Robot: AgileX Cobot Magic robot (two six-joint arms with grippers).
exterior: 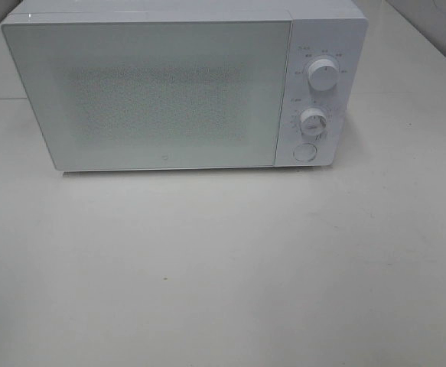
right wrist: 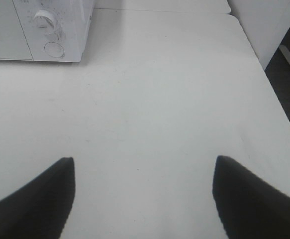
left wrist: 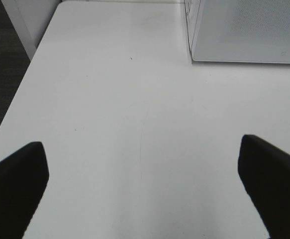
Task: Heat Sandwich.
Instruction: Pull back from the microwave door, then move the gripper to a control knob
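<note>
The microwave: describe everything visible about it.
The microwave is a white box standing upright at the back of the white table. Its door is shut, with a speckled window panel. On the right a control strip carries an upper knob, a lower knob and a round button below. Nothing else touches it.

The setting looks like a robot test bench or lab set up with a kitchen appliance, more than a home kitchen. A white microwave (exterior: pixel 154 92), door shut, with an upper dial (exterior: pixel 323 74), a lower dial (exterior: pixel 314 120) and a round button (exterior: pixel 304 152), stands on a broad, plain white table (exterior: pixel 223 267). Past the table's edge, the left wrist view shows dark grey floor (left wrist: pixel 0 74) and a white panel (left wrist: pixel 33 15). The right wrist view shows the same dark floor and white furniture (right wrist: pixel 264 30).
</note>
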